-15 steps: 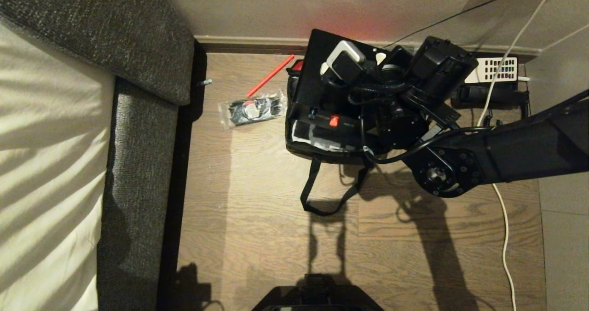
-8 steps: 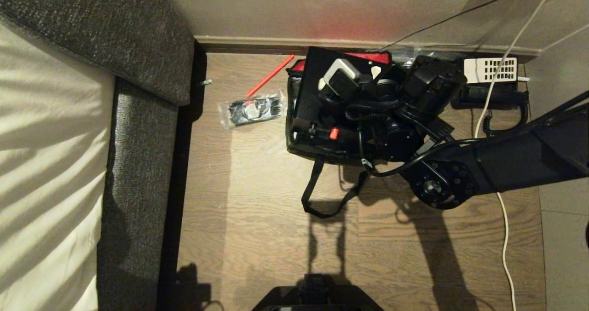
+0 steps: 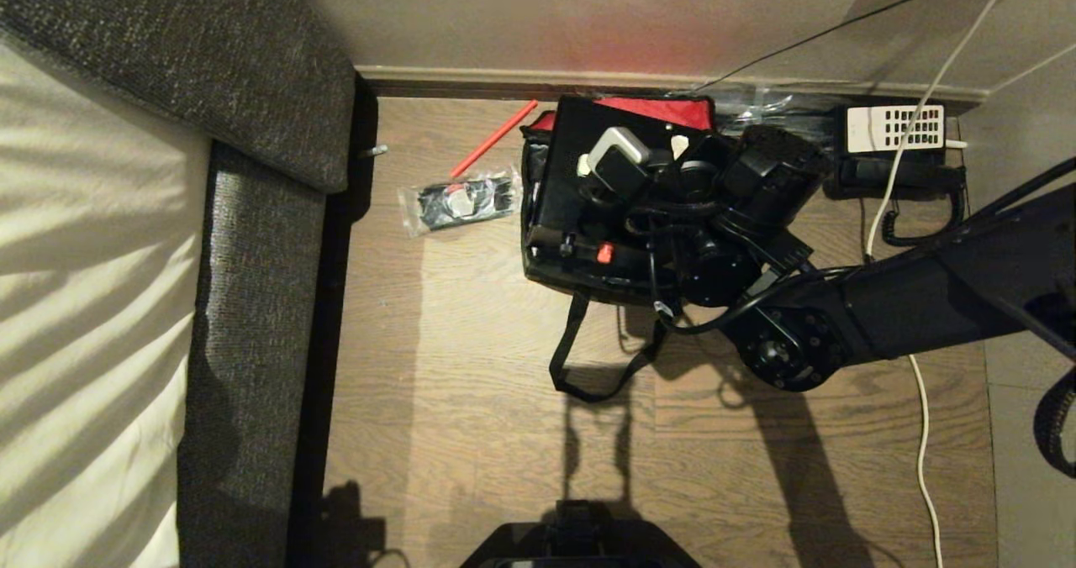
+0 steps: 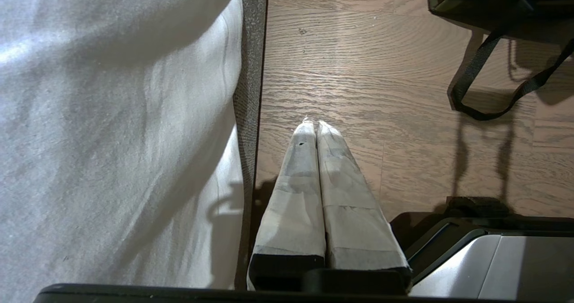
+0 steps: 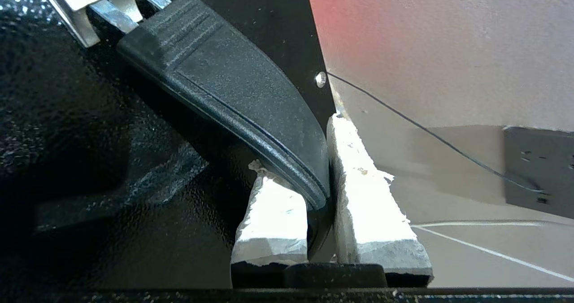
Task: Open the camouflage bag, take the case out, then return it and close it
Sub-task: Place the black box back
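Between my right gripper's point(image 5: 320, 191) taped white fingers point(image 5: 273, 213) I pinch the flat black speckled hard case's point(image 3: 572, 173) ribbed black handle point(image 5: 233, 97). Directly below sits the open camouflage fabric bag point(image 3: 538, 270), red lining at the far wall, long axis left-right. Far nearer is my left gripper point(image 4: 316, 128), pressed together, parked near the sofa.

No text, label, brand, number or sign can be read on anything here.

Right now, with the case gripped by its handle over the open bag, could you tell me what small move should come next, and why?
Probably lower it a little further. The right gripper is clamped on the case handle, and the case stands partly inside the camouflage bag, red lining showing behind.
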Controlling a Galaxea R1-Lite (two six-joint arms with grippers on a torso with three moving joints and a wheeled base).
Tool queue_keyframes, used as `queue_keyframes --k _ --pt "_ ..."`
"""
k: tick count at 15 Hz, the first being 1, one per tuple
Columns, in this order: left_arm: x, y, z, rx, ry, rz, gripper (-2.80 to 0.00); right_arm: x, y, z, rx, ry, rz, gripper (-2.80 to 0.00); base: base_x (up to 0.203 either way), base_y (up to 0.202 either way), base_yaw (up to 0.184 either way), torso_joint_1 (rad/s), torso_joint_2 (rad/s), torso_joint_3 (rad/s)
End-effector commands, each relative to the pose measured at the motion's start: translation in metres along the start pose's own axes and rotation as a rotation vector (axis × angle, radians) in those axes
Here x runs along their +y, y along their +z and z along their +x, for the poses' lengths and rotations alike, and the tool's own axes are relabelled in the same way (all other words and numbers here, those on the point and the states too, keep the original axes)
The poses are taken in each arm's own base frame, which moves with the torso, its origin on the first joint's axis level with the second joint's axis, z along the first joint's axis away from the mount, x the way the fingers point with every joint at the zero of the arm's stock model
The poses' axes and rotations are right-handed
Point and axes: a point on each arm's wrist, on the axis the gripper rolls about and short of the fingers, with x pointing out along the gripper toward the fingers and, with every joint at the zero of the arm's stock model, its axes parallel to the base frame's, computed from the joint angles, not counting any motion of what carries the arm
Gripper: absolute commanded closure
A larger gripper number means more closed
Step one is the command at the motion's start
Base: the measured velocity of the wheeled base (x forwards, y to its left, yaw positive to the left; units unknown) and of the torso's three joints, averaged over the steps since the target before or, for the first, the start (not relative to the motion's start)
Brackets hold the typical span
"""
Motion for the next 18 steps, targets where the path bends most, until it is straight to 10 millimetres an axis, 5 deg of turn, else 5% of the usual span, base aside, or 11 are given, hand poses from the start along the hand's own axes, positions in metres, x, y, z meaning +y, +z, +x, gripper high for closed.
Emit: queue_keyframes --k 1,11,18 --pt "0.000 0.000 0.000 0.001 0.000 0.000 0.00 0.010 -0.002 0.003 0.006 0.000 -0.011 0.00 0.000 0.000 0.000 0.000 0.00 0.000" --pt "0.000 0.000 0.000 0.000 0.000 0.000 0.00 0.022 -0.022 0.016 0.015 0.000 -0.060 0.00 0.000 0.000 0.000 0.000 0.00 0.000" --pt "0.000 0.000 0.000 0.001 0.000 0.000 0.00 0.056 -0.030 0.020 0.022 0.040 -0.077 0.00 0.000 0.000 0.000 0.000 0.00 0.000"
